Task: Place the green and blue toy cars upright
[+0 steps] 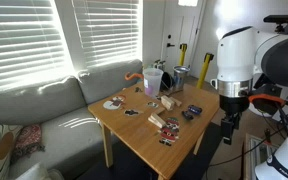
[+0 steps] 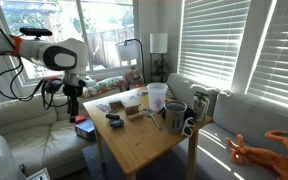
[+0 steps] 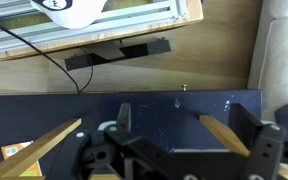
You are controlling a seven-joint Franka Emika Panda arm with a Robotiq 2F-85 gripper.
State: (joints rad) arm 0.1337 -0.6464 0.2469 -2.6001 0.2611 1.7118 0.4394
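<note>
The wooden table [image 1: 144,145] carries the small toys. The bright blue toy car [image 1: 191,112] lies near the table edge closest to the arm, and it also shows in an exterior view [image 2: 114,121]. The dark green toy car lies beside the blue one. My gripper [image 1: 229,115] hangs beside the table, off its edge and apart from the cars, and is also seen in an exterior view [image 2: 74,105]. In the wrist view my gripper [image 3: 184,130] is open and empty, above dark blue carpet and wooden table legs.
A white cup [image 2: 156,97], a dark mug [image 2: 174,115] and tan blocks [image 1: 156,122] stand on the table. A grey sofa [image 1: 34,110] lies behind it. An orange toy [image 2: 254,150] lies on the sofa. Cables cross the floor [image 3: 44,50].
</note>
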